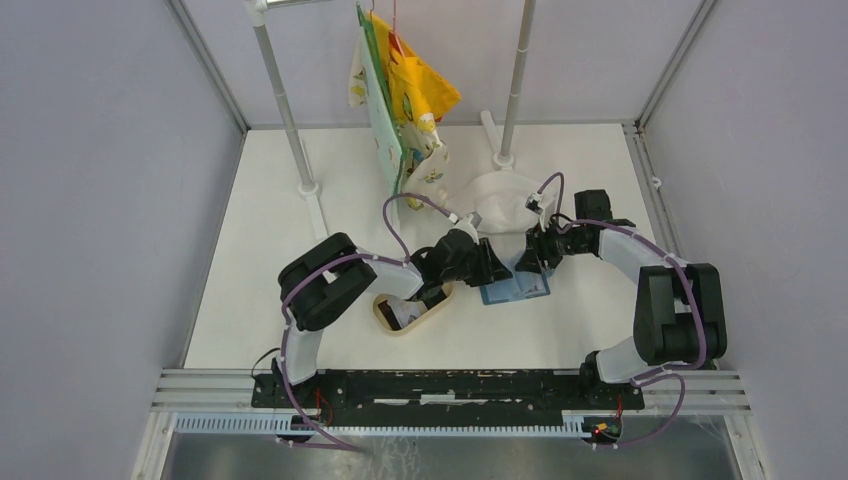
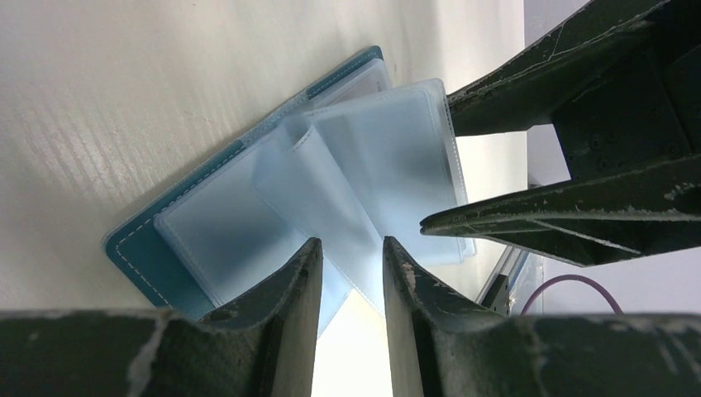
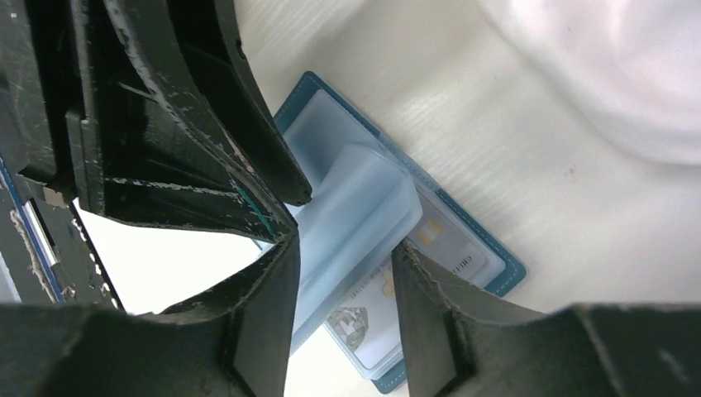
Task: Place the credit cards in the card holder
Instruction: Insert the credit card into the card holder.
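The blue card holder (image 1: 516, 289) lies open on the worktop (image 1: 280, 200). Both the left claw (image 2: 351, 248) and the right claw (image 3: 343, 256) stand apart, straddling its raised clear sleeves (image 2: 372, 157) from opposite sides.

Card holder (image 2: 135, 249) is teal, white-stitched; its sleeves (image 2: 376, 157) look frosted pale blue

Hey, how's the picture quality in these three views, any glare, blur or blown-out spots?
Top external: evenly lit, sharp, only soft shadows. Left wrist: the card holder is sharp, the left gripper's fingers dark, white blown out between them. Right wrist: the white object is overexposed and blurred.
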